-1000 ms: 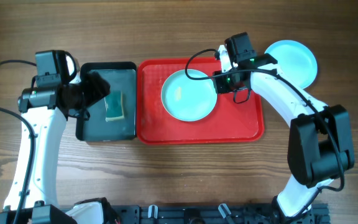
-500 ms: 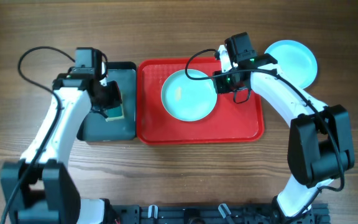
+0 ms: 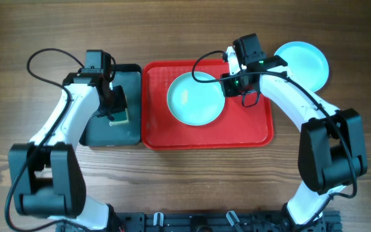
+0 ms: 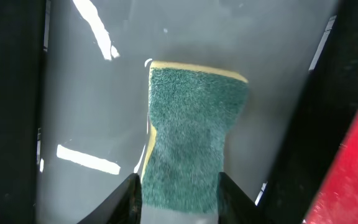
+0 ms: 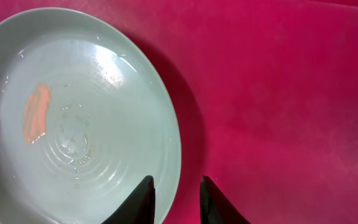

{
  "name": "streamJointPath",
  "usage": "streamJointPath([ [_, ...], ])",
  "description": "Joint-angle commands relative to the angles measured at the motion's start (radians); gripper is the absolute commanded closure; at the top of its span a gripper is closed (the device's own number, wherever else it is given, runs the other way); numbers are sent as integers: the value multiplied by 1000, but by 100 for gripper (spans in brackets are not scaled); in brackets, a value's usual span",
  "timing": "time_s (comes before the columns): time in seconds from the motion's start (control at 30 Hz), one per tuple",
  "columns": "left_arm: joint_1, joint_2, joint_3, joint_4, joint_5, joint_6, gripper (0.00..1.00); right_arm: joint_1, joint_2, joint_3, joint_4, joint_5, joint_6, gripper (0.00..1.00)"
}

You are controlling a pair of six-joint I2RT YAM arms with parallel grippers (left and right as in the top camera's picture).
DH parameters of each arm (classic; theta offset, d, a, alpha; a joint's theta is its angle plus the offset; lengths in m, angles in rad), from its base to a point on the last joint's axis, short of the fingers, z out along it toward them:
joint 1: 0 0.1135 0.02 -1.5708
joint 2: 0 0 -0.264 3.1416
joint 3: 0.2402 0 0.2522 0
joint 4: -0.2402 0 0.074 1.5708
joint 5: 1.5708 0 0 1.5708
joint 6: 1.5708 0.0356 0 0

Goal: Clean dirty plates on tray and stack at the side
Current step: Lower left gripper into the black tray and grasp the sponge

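Scanning the wooden counter [image 3: 185,26], we see our left gripper [image 4: 179,180] reaching for a green sponge [image 4: 194,112]; the wrist view shows our right gripper [image 5: 176,180] straddling the rim of the aqua plastic plate [image 5: 104,124], grip unclear.

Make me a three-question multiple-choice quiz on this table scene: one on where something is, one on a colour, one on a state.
1. The green sponge lies:
A. on the bare wood
B. in the black tray
C. in a cup

2. The smear on the plate in the red tray is:
A. green
B. black
C. orange

3. The left gripper is:
A. part open over the sponge
B. wide open
C. out of view

Answers:
1. B: the left wrist view shows the sponge on the dark tray floor.
2. C: the right wrist view shows an orange streak.
3. A: both fingers are still apart at the sponge's sides.
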Motion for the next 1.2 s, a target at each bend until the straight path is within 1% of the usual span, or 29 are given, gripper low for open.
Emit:
streamJointPath([
  [0.0, -3, 53, -2, 14, -12, 10, 67, 2, 16, -9, 2, -15, 7, 75],
  [0.03, -3, 62, -2, 18, -12, 16, 68, 2, 16, -9, 2, -15, 7, 75],
  [0.1, -3, 72, -2, 29, 10, 76, 71, 2, 16, -9, 2, -16, 8, 75],
  [0.23, -3, 72, -2, 52, 10, 111, 71, 2, 16, -9, 2, -16, 7, 75],
  [0.43, -3, 85, -2, 74, 10, 111, 71, 2, 16, -9, 2, -16, 7, 75],
  [0.67, -3, 150, -2, 86, 10, 111, 71, 2, 16, -9, 2, -16, 7, 75],
  [0.7, -3, 154, -2, 85, 10, 110, 73, 2, 16, -9, 2, -16, 7, 75],
  [0.77, -3, 155, -2, 85, 10, 110, 84, 2, 16, -9, 2, -16, 7, 75],
  [0.83, -3, 155, -2, 85, 14, 110, 88, 2, 16, -9, 2, -16, 8, 75],
  [0.87, -3, 155, -2, 85, 18, 110, 87, 2, 16, -9, 2, -15, 7, 75],
  [0.93, -3, 155, -2, 85, 21, 110, 77, 2, 16, -9, 2, -16, 7, 75],
  [1.0, -3, 156, -2, 85, 21, 110, 75, 2, 16, -9, 2, -16, 7, 75],
  [1.17, -3, 156, -2, 84, 21, 110, 75, 2, 16, -9, 2, -16, 7, 75],
])
